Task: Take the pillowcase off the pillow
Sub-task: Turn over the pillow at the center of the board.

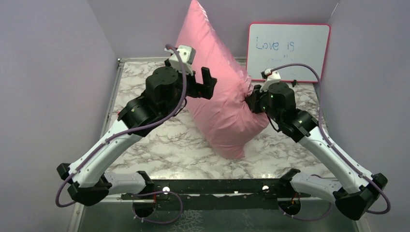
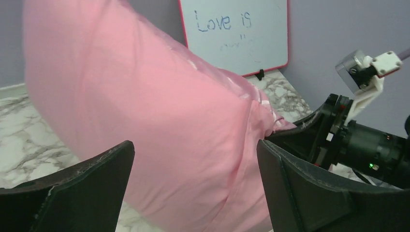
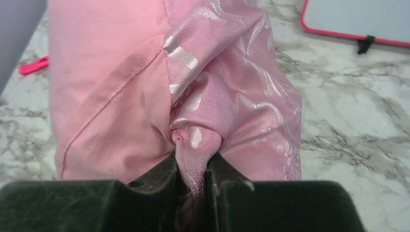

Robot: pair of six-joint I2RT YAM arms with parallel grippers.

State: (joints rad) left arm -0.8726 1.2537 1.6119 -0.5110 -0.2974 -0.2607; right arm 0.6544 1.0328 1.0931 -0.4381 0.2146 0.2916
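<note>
Tightly, right gripper (image 3: 193, 166) pinches a shiny satin fold of plump pink pillowcase (image 1: 220, 104); left gripper (image 2: 195, 147) gapes.

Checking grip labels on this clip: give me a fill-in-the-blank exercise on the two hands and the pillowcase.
1. The right hand pinches a fold of the pillowcase, whose colour is ___.
2. The left hand stands ___, gripping nothing.
3. The whiteboard behind reads "Love ___".
Missing words: pink; open; is.
</note>
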